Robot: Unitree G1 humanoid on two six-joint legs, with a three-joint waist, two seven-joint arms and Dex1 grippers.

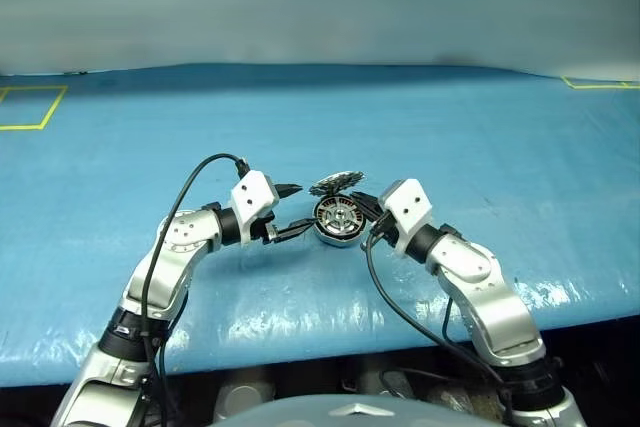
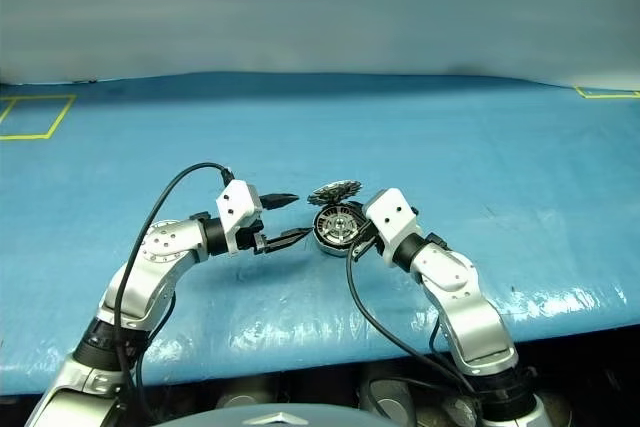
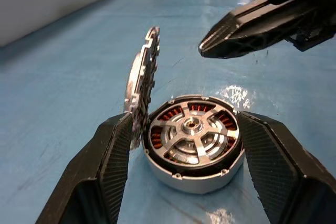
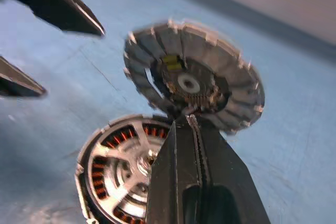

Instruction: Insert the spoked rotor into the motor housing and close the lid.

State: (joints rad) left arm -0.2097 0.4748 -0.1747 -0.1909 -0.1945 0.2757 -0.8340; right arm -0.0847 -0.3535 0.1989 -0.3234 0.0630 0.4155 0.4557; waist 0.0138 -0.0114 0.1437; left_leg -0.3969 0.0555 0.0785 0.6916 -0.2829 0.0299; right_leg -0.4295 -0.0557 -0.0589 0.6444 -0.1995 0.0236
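The right gripper (image 4: 191,121) is pressed shut, its tip at the raised lid (image 4: 194,77). The left gripper (image 3: 184,145) is open beside the motor housing (image 3: 194,174) on the blue tabletop (image 1: 480,127). The spoked rotor (image 3: 191,132) is already seated inside. The lid probably has to be pushed down next.

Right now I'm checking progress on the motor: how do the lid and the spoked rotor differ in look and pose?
The lid stands raised on edge at the motor housing's rim; the spoked rotor lies flat inside the housing. The lid's inner face is dark with a radial pattern; the rotor is shiny silver with broad spokes and copper windings showing between them. Both are round metal parts.
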